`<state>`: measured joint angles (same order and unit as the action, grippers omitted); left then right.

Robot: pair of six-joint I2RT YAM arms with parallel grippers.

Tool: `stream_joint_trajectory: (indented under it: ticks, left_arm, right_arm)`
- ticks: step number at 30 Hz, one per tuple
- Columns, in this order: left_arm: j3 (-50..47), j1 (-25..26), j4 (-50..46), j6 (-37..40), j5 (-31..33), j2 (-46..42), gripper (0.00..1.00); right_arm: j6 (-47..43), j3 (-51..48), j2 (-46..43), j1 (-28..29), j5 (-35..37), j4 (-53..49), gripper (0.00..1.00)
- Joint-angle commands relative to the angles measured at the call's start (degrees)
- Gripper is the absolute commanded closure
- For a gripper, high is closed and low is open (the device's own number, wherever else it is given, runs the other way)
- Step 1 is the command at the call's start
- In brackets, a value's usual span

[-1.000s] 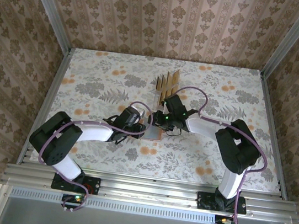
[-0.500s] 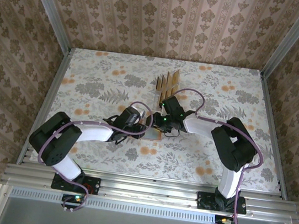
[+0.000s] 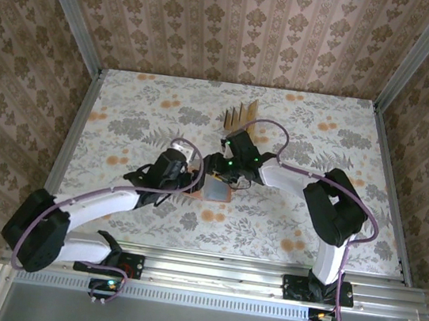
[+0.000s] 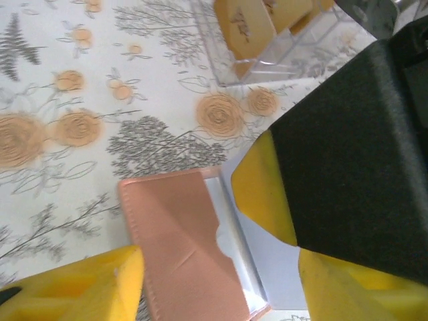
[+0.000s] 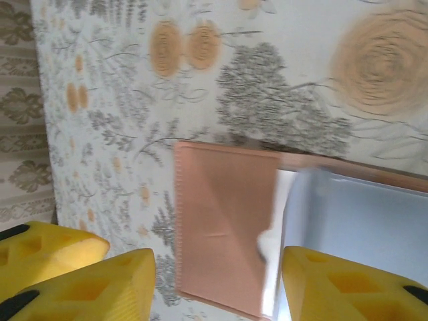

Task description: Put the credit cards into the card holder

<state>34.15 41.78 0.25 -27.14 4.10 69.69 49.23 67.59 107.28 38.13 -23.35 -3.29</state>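
The card holder lies open on the table, a salmon flap beside greyish clear pockets. My left gripper hangs over it, open, its yellow fingers either side of the flap and nothing between them. My right gripper is open above the same card holder from the far side, gripping nothing; its black body and a yellow finger show in the left wrist view. Several tan credit cards stand upright in a clear stand just behind.
Both grippers crowd the middle of the floral table. A raised metal rail borders the table, with patterned walls beyond. A yellow finger of the left gripper sits close beside my right fingers.
Both grippers' jaws have spread wider. The left arm has stretched out, its elbow swinging down to the lower left. The right gripper has shifted a little left, toward the card stand.
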Motion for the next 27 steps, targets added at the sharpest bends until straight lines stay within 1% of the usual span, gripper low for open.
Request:
stream_joint_trajectory:
  ticks: [1,5,8,10,18,25,27]
  left_arm:
    - [-1.52,-2.24,-2.54,-4.68,3.28,-4.03,0.33]
    - [-1.98,-4.73,-4.7,-6.5,2.48,-6.91,0.25]
    - [-2.31,-5.86,-5.09,-6.85,1.79,-8.09,0.23]
    - [-2.47,-6.64,-5.13,-7.12,1.32,-8.51,0.2]
    - [-2.26,-9.03,-4.47,-7.72,-2.94,-7.61,0.18]
    - [0.12,-10.05,-6.86,-6.32,-5.74,-4.52,0.16]
    - [0.76,-10.14,-7.56,-5.93,-6.01,-4.12,0.14]
  right_arm:
    - [0.14,3.06,2.42,2.06,-0.38,-3.58,0.44]
    - [0.48,6.11,5.5,3.2,0.1,-5.14,0.43]
    - [0.65,8.47,7.87,3.92,0.89,-6.45,0.43]
    - [0.94,9.71,9.17,4.35,1.36,-7.11,0.43]
    - [1.74,11.86,12.13,5.2,1.78,-7.94,0.43]
    - [2.17,12.68,12.25,5.28,0.17,-7.0,0.42]
    - [1.83,13.22,11.68,5.35,-0.14,-7.15,0.41]
